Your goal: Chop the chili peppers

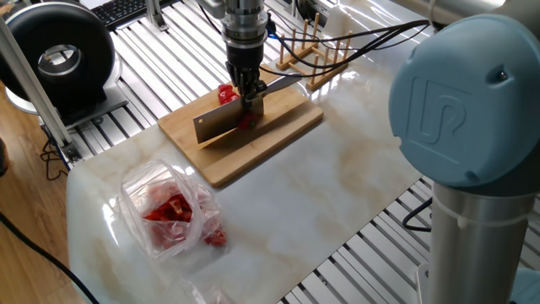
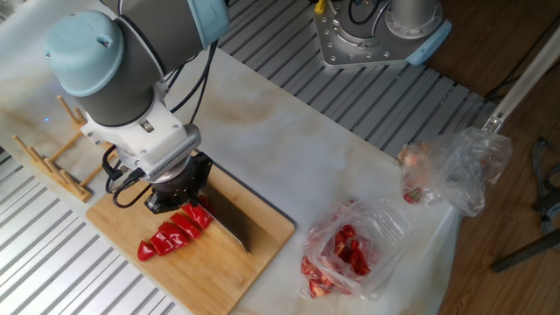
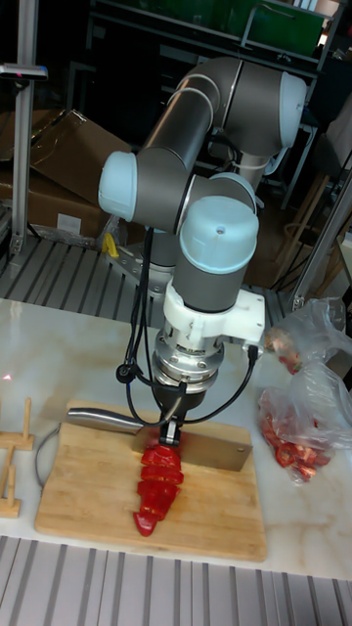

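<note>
Tall fixed view shows the tool (image 3: 172, 426) pinching the cleaver (image 3: 196, 448) over the sliced chili pepper (image 3: 156, 481); each cut should drop square onto the cutting board (image 3: 225, 518).

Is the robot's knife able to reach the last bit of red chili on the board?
Probably yes. The gripper holds the knife right over the chili peppers on the cutting board, and nothing lies between blade and chili.
</note>
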Robot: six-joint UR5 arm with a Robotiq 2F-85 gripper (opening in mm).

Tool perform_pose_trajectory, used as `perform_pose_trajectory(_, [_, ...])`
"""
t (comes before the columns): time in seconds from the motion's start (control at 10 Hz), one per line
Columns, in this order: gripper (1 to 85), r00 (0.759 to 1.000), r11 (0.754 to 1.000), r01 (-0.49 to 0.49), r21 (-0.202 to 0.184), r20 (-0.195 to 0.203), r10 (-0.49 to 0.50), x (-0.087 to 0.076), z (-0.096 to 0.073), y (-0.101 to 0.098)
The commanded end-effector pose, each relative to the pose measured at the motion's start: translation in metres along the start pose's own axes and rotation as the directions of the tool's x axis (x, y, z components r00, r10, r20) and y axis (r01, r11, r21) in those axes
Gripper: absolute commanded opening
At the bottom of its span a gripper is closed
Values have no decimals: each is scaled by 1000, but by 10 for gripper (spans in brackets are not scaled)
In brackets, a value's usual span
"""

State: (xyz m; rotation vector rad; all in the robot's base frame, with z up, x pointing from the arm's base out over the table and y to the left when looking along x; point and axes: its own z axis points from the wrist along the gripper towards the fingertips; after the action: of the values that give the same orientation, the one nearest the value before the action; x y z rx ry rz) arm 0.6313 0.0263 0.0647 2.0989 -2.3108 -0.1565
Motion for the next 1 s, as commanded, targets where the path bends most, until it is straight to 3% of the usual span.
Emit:
perform_pose_trajectory(0.0, [13, 1000, 1000, -7, 5, 0, 7, 0, -2, -1])
perform_pose_trajectory(0.2, [13, 999, 1000, -20, 12, 31, 20, -9, 10, -2])
perform_pose_trajectory(0.3, [13, 1000, 1000, -19, 14, 25, 19, -7, 10, -2])
perform_pose_trajectory(0.7, [13, 999, 1000, 5, 12, -53, -4, 14, -3, -5])
perform_pose_trajectory(0.9, [13, 997, 1000, 5, 11, -73, -4, 16, -5, -6])
